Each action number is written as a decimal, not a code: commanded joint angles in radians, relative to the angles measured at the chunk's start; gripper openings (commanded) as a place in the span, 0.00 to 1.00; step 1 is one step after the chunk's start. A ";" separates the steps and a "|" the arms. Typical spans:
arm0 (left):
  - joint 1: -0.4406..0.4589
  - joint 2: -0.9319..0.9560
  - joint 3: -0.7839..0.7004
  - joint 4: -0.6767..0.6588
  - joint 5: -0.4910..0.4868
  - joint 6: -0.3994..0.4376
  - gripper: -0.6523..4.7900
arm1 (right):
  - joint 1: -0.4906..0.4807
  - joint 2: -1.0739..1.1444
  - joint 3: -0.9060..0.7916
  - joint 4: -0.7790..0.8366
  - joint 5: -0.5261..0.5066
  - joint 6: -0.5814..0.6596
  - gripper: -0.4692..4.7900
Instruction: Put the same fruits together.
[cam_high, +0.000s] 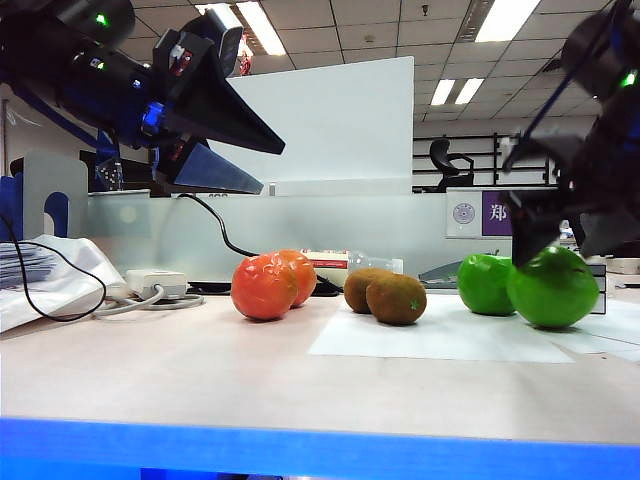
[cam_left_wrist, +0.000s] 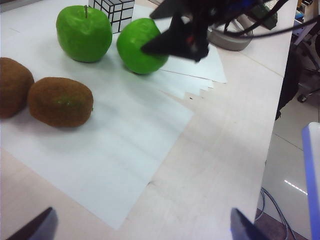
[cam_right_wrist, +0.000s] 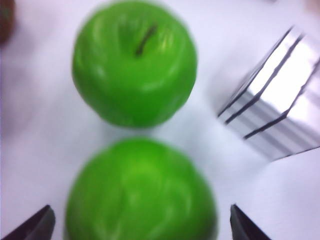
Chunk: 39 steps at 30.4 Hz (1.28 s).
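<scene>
Two orange-red balls (cam_high: 263, 287) touch each other left of centre. Two brown kiwis (cam_high: 396, 299) (cam_left_wrist: 60, 101) lie side by side in the middle. Two green apples stand together on the right: the farther one (cam_high: 485, 284) (cam_right_wrist: 132, 62) with its stem up, the nearer one (cam_high: 552, 287) (cam_right_wrist: 141, 192) (cam_left_wrist: 142, 46) beside it. My right gripper (cam_right_wrist: 141, 222) (cam_high: 560, 245) hangs over the nearer apple, open, a fingertip on either side with a gap to the apple's skin. My left gripper (cam_high: 270, 168) (cam_left_wrist: 140, 227) is open and empty, high above the table's left side.
White paper sheets (cam_left_wrist: 125, 135) lie under the kiwis and apples. A silver mirror cube (cam_right_wrist: 277, 105) (cam_left_wrist: 115, 11) stands just behind the apples. At the left are a white power adapter (cam_high: 155, 283), black cables and a white cloth (cam_high: 50, 270). The table's edge runs well away from the apples (cam_left_wrist: 280, 75).
</scene>
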 joint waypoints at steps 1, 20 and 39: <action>-0.001 -0.004 0.003 0.006 -0.032 0.001 1.00 | 0.002 -0.072 0.007 0.053 0.005 0.007 1.00; -0.001 -0.095 0.003 0.001 -0.006 -0.047 0.11 | 0.052 -0.481 0.040 -0.254 -0.086 0.046 0.87; 0.001 -0.848 -0.003 -0.106 -0.414 -0.092 0.11 | 0.051 -1.299 0.041 -0.301 -0.294 0.178 0.07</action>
